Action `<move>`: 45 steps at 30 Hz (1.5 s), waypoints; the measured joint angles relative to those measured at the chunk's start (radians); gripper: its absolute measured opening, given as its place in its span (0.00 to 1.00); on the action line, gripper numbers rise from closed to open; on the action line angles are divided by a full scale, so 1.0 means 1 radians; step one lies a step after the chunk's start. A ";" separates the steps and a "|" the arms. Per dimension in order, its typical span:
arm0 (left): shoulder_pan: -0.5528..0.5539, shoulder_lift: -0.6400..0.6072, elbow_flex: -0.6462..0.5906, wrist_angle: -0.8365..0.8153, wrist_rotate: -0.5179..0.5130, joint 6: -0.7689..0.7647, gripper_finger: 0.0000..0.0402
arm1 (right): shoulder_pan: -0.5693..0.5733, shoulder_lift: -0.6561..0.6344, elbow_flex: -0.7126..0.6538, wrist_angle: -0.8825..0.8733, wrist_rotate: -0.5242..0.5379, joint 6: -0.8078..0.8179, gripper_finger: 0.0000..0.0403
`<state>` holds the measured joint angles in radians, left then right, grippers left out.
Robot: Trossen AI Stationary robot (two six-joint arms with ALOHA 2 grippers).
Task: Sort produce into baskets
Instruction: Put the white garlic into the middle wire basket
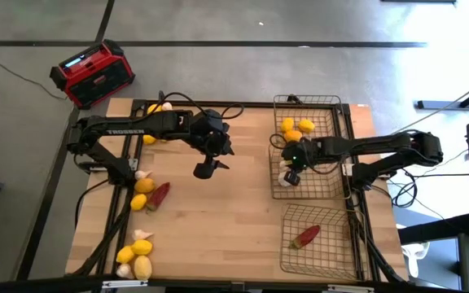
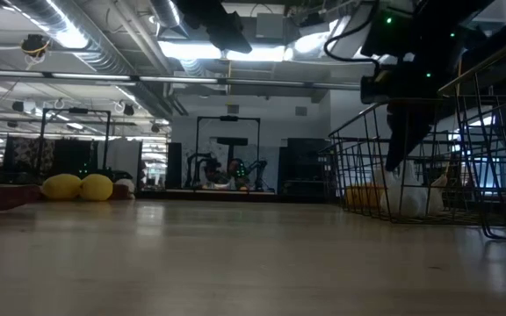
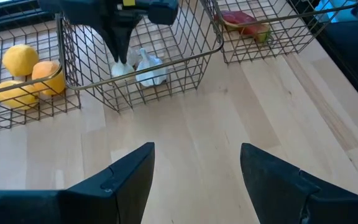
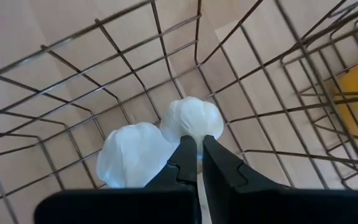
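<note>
Three wire baskets sit along the right side of the wooden desk seen from above: lemons in the far one, garlic in the middle one, a red chili in the near one. The right fingers reach down into the middle basket; the left fingers hang over the bare middle of the desk, with more lemons, garlic and a chili loose along the left edge. White "TROSSEN" lettering shows on the left arm, and a red radio stands on the grey floor. From desk level, the right arm dips into the basket before a dim workshop with ceiling ducts. The left wrist camera shows its fingers well apart, holding nothing. The right wrist camera shows its fingers closed on a garlic bulb's stem, a second bulb touching beside it.
</note>
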<state>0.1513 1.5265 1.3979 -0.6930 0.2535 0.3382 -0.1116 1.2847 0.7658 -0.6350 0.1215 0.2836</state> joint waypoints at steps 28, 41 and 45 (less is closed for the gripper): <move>0.000 0.000 0.000 0.000 0.000 -0.003 0.58 | 0.000 0.128 0.000 0.016 -0.011 0.016 0.16; -0.001 0.000 0.000 0.001 0.000 -0.048 0.58 | 0.001 0.114 0.061 -0.062 -0.001 -0.001 0.27; -0.001 0.000 0.000 0.000 -0.001 -0.050 0.58 | 0.001 0.080 0.130 -0.124 -0.009 -0.003 0.27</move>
<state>0.1501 1.5265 1.3979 -0.6927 0.2527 0.2881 -0.1108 1.3643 0.8962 -0.7593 0.1123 0.2803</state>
